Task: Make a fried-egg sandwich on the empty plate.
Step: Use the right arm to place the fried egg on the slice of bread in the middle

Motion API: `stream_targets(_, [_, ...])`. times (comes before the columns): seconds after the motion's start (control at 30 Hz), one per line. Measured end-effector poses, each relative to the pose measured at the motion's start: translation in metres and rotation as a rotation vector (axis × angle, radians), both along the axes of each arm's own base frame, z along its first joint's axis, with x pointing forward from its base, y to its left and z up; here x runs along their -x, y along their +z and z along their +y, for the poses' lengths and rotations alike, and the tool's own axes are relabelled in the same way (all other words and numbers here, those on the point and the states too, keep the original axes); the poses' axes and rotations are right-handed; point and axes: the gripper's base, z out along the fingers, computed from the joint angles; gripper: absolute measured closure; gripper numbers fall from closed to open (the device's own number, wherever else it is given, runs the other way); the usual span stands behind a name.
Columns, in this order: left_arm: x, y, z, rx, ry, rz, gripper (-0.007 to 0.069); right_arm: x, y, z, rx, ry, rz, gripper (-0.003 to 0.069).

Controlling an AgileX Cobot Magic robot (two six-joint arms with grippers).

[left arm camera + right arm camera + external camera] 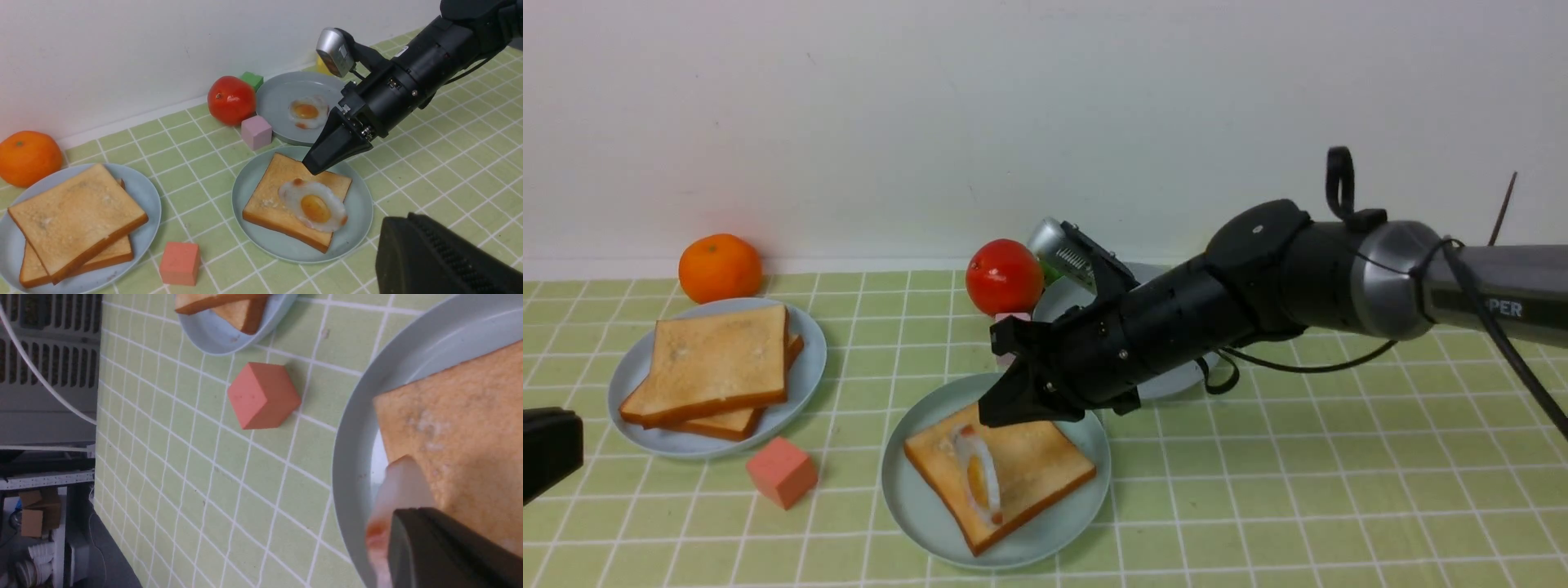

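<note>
The teal-green plate [907,510] sits at the centre front and holds one toast slice [1037,465]. A fried egg [978,482] hangs on edge over that toast. My right gripper [990,418] is shut on the egg's upper edge, just above the toast. The left wrist view shows the same plate [361,204], toast [278,179], egg [314,206] and right gripper [314,167]. In the right wrist view the egg's rim [398,482] shows blurred beside one finger [441,551]. My left gripper [547,449] hangs at the left edge, shut and empty.
A bluish plate [805,384] at the left holds two stacked toast slices [715,359]. Another bluish plate [278,92] at the back holds a second fried egg [306,111]. An orange [719,267], a tomato [1005,276], a red cube [782,471], a pink cube [256,131] and a green cube [252,79] stand around them.
</note>
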Motion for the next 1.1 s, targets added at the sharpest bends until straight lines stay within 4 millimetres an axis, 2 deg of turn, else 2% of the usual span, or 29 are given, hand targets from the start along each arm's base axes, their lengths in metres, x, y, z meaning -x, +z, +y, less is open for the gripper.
stream_targets(0.27, [0.0,0.0,0.0,-0.002,0.001,0.003,0.0619,-0.012,-0.011,-0.026,0.108,-0.051,0.039,0.0542])
stream_targets(0.37, [0.0,0.0,0.0,-0.003,0.001,0.004,0.0617,-0.02,-0.01,-0.046,0.143,-0.076,0.025,0.0454])
stream_targets(0.43, [0.0,0.0,0.0,-0.003,0.001,0.004,0.0617,-0.023,-0.005,-0.055,0.153,-0.087,0.007,0.0425])
stream_targets(0.5, [0.0,-0.001,0.0,-0.004,0.001,0.005,0.0615,-0.026,0.014,-0.071,0.16,-0.108,-0.04,0.041])
stream_targets(0.57, [0.0,-0.001,0.0,-0.002,0.003,0.01,0.0613,-0.022,0.036,-0.081,0.175,-0.096,-0.094,0.0426])
stream_targets(0.67, [-0.006,-0.005,-0.005,-0.001,0.022,0.07,0.0612,-0.001,0.078,-0.091,0.227,-0.032,-0.18,0.0505])
stream_targets(0.7, [-0.006,-0.005,-0.005,-0.001,0.022,0.07,0.0612,-0.001,0.077,-0.091,0.236,-0.029,-0.183,0.051])
stream_targets(0.73, [-0.016,-0.011,-0.012,-0.022,0.043,0.14,0.0611,0.017,0.104,-0.095,0.279,0.01,-0.228,0.0557])
stream_targets(0.77, [-0.022,-0.015,-0.017,-0.042,0.053,0.178,0.061,0.029,0.118,-0.097,0.313,0.026,-0.257,0.0584])
stream_targets(0.83, [-0.032,-0.022,-0.025,-0.08,0.065,0.23,0.061,0.045,0.137,-0.1,0.364,0.04,-0.299,0.0615])
stream_targets(0.9, [-0.05,-0.035,-0.039,-0.151,0.08,0.312,0.0615,0.074,0.163,-0.104,0.435,0.043,-0.364,0.0645])
stream_targets(1.0, [-0.074,-0.051,-0.055,-0.232,0.106,0.406,0.0638,0.112,0.184,-0.111,0.502,0.044,-0.439,0.0652])
stream_targets(1.03, [-0.086,-0.055,-0.06,-0.255,0.129,0.44,0.0638,0.13,0.19,-0.113,0.511,0.049,-0.467,0.0652])
stream_targets(1.1, [-0.103,-0.059,-0.063,-0.276,0.158,0.472,0.0638,0.147,0.193,-0.116,0.519,0.058,-0.492,0.0652])
